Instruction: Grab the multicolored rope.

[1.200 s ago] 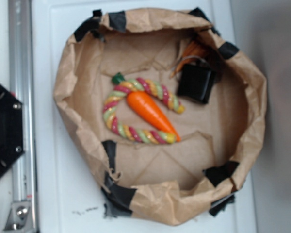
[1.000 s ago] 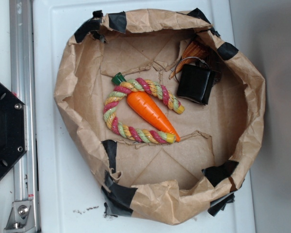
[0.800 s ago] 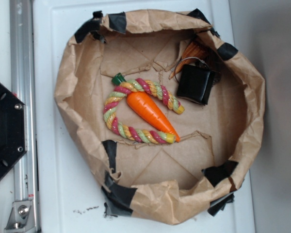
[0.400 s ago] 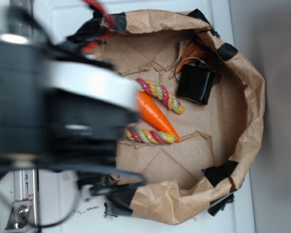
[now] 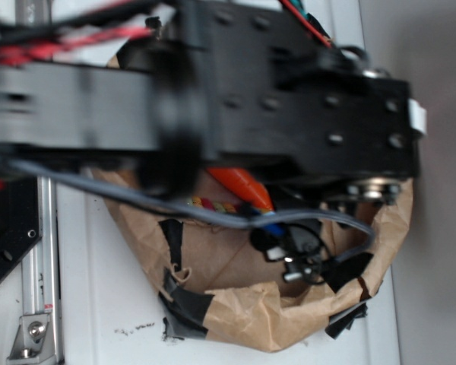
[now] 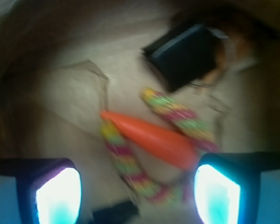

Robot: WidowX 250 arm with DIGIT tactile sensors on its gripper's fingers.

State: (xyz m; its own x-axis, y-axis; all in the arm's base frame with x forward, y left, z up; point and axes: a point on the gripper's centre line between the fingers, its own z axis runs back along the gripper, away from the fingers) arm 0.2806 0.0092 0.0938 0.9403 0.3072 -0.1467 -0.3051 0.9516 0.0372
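While the black robot arm (image 5: 289,99) fills most of the exterior view and hides the middle of the crumpled brown paper basin (image 5: 243,331), the wrist view gives a blurred but usable look inside. There the multicolored rope (image 6: 126,163), a thick twisted cord of pink-red, yellow and pale green strands, lies on the paper floor in a C-shaped curve. One end sits near the small black box (image 6: 184,53) at the upper right; the curve then runs down behind the gripper's fingers and back up to a second end beside the tip of the smooth orange plastic carrot (image 6: 154,137). The carrot rests inside the curve, touching or overlapping the rope at its pointed end. In the exterior view only a short striped piece of the rope (image 5: 213,205) shows under the arm, just beside a sliver of the carrot (image 5: 243,185).

The gripper (image 6: 135,189) has its two fingers spread wide, the left pad (image 6: 58,196) and the right pad (image 6: 217,191) glowing pale cyan at the bottom corners, with nothing between them. The lower bend of the rope lies between the pads in the picture; whether they reach its level cannot be told. Black tape patches (image 5: 184,300) hold the paper rim, which stands on a white table (image 5: 99,289).
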